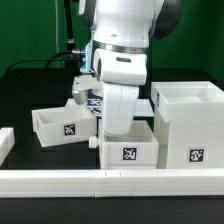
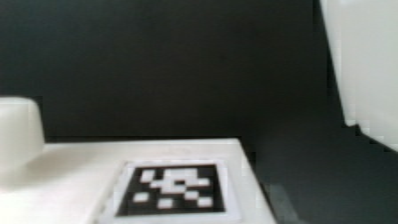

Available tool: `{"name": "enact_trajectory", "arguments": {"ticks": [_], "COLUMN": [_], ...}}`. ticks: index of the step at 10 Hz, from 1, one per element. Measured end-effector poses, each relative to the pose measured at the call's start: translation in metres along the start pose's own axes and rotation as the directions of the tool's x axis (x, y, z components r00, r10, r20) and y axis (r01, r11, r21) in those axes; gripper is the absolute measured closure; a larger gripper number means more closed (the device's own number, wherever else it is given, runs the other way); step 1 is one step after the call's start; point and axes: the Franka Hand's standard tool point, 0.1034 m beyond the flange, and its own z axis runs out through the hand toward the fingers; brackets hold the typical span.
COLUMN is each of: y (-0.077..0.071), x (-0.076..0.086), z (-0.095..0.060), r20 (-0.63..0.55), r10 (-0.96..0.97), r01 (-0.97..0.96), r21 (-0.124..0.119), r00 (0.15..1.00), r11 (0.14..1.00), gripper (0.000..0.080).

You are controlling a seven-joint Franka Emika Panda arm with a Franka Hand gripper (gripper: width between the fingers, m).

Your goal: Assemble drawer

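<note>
Here, in the exterior view, the gripper hangs low over the front tray. Its fingers are hidden, so I cannot tell whether they are spread or pressed together. The drawer lies in loose parts: the tall housing on the exterior view's right, just beside the front tray, and a second tray on the left. Each bears a black-and-white square tag with no legible lettering. The blurred wrist view shows one tag on a white surface.

arm points straight down, wrist low; fingers apparently hidden, state unclear
</note>
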Motion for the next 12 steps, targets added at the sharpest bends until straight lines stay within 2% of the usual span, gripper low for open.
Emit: {"name": "enact_trajectory", "arguments": {"ticks": [1,2,4,5,10,12], "y": [-0.0008,-0.0047,-0.0046,-0.0054,-0.0021,-0.0033], "x": [-0.0003,-0.0024,-0.0024,-0.0020,0.0005,-0.0071], "z": [0.0005,0.0016,0.0025,0.0033,0.0019,0.0035], "r20": [0.001,0.010,0.012,0.017,0.015,0.012], "r10": [-0.002,-0.002,0.002,0.018,0.008,0.004], "r01": [0.002,0.001,-0.003,-0.019,-0.008,-0.005], "r21": [0.003,0.039,0.043,0.056,0.058,0.062], "r00": [1.000,1.000,1.000,1.000,1.000,1.000], "r11": [1.000,0.999,0.999,0.998,0.998,0.998], "gripper": [0.0761,0.0761,0.0761,0.0761,0.0761,0.0761]}}
